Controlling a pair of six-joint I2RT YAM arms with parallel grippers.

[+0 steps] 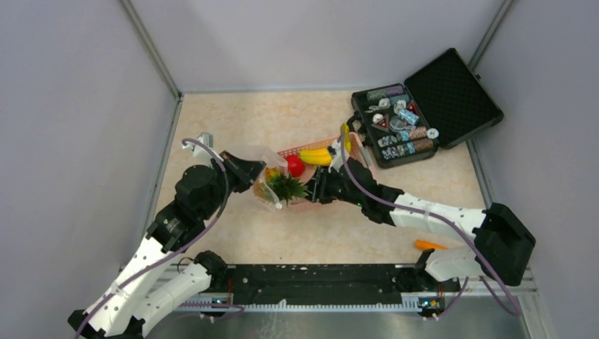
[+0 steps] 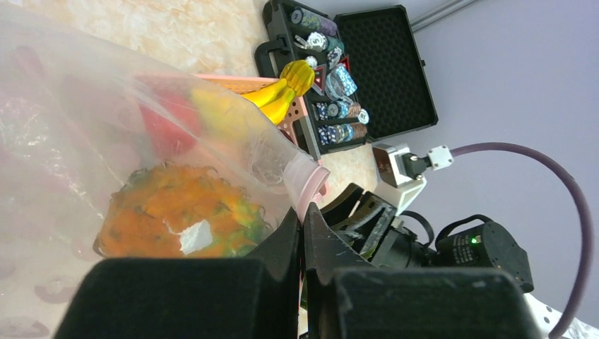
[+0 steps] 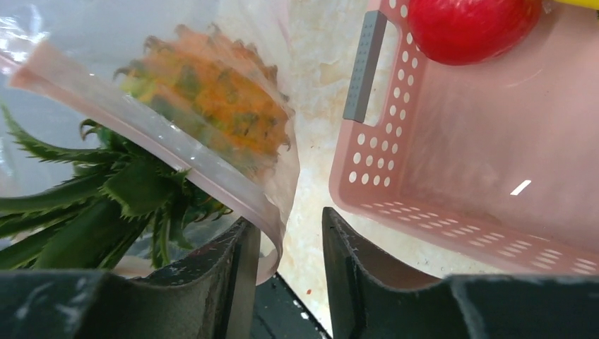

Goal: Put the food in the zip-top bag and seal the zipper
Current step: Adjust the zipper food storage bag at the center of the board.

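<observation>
Reference landmark: pink basket [image 3: 395, 191].

- Found zip-top bag [image 2: 85, 127] just beside the basket's handled end wall, not touching it, bare table between.
- Noted left gripper [image 2: 304, 220] clamped fully shut on the bag's mouth edge, pinching the zipper [image 3: 141, 134] strip, mouth turned toward the basket.
- Noted right gripper [image 3: 288, 229] between bag and basket, jaws part-way apart. Bag lip hanging against the inner face of one finger. No pinch seen, nothing held.
- Found pineapple [image 3: 212, 106] body inside the bag, green leaves poking out past the zipper on the basket side.
- Counted red round fruit [image 3: 466, 25] and banana bunch [image 2: 279, 95] in the basket. Could not make out the maroon fruit.

Judged stage: one item part-way in, at least two left in the basket, sealing not begun.

Risks from here:
- Closing the right jaws in place: likely catch on the bag lip rather than the leaves, dragging the mouth closed or pulling it out of the left grip.
- Pushing on the leaves: possible shoving of the whole bag away from the basket, given a hold on one edge only.
- Leaves lying across the zipper: no seal possible until tucked fully inside.
- Slack film: possible collapse of the mouth over the pineapple, blocking entry for the basket fruit.
</observation>
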